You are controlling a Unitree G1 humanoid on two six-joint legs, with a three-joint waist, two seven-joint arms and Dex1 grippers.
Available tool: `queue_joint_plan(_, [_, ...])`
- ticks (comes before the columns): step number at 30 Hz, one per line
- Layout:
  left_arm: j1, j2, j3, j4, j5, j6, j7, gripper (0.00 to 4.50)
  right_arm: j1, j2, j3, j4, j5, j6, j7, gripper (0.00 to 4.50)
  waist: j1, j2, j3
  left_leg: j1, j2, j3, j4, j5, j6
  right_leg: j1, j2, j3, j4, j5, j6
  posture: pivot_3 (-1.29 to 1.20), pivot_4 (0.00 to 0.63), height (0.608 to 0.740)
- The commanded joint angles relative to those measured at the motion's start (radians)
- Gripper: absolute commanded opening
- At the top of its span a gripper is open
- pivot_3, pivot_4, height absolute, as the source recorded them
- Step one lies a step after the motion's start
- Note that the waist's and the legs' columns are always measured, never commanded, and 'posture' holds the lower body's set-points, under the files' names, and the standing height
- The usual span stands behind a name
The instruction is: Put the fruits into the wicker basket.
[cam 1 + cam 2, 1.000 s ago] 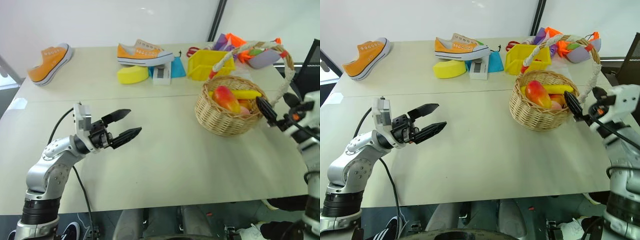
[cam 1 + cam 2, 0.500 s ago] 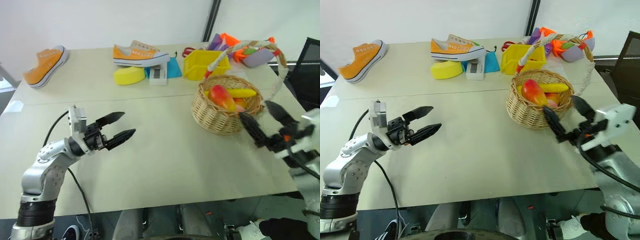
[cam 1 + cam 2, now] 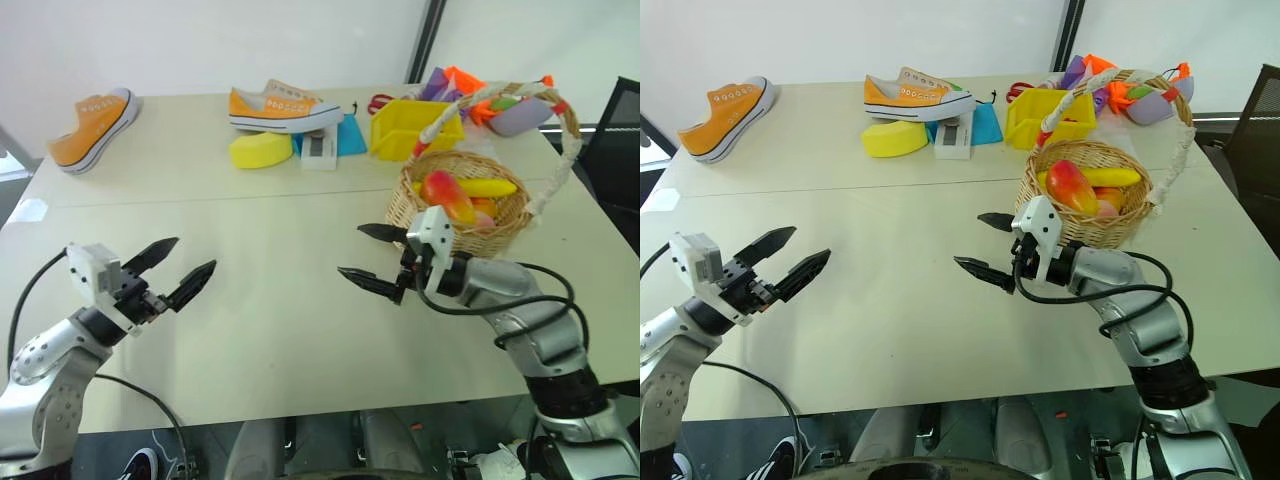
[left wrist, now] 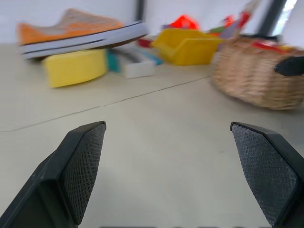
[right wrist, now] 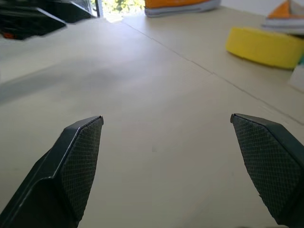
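Nearest to me, my left gripper (image 3: 174,269) is hovering over the bare beige table (image 3: 270,330), its two black cross-hatched fingers spread wide and gripping nothing. Across from it, my right gripper (image 3: 369,256) is hanging just in front of the wicker basket (image 3: 460,215), fingers equally wide apart and empty, pointing toward my left side; the two grippers are facing each other with open tabletop between them.

Behind the right gripper the round tan woven basket is sitting on the table's right half, its tall arched handle (image 3: 562,140) wrapped in white with red ends. Inside it the glossy red-and-yellow mango (image 3: 447,195) is lying tilted, its long axis running from the far left down toward me, and the curved yellow banana (image 3: 488,187) is lying beside it, running left to right across the basket.

Farther back, a pale yellow sponge-like block (image 3: 263,149), a small white box (image 3: 322,147) and a square yellow plastic bin (image 3: 413,127) are standing in a row. An orange sneaker (image 3: 285,105) is resting behind the block, another orange sneaker (image 3: 93,128) is lying at the far left, and colourful items (image 3: 500,100) are piling up behind the basket.
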Motion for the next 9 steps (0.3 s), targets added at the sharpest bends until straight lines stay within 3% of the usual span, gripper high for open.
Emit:
queue_joint_plan(1, [0.030,-0.026,0.038,-0.037,0.066,-0.027,0.097,4.50,-0.035,0.021,0.012,0.014,-0.028,-0.054,0.046,4.49,0.003,0.000,0.000,0.000,0.000,0.000,0.000,0.000,0.000,0.000,0.000,0.000,0.000,0.000,0.000,0.00,0.150,0.740])
queue_joint_plan(9, [0.004,-0.041,0.016,-0.052,0.038,0.043,0.165,4.50,-0.065,0.065,0.003,0.105,-0.065,-0.102,0.083,4.49,-0.001,-0.001,-0.001,0.000,0.000,0.000,0.001,0.000,-0.001,0.000,-0.001,0.000,0.000,0.000,0.000,0.00,0.150,0.740])
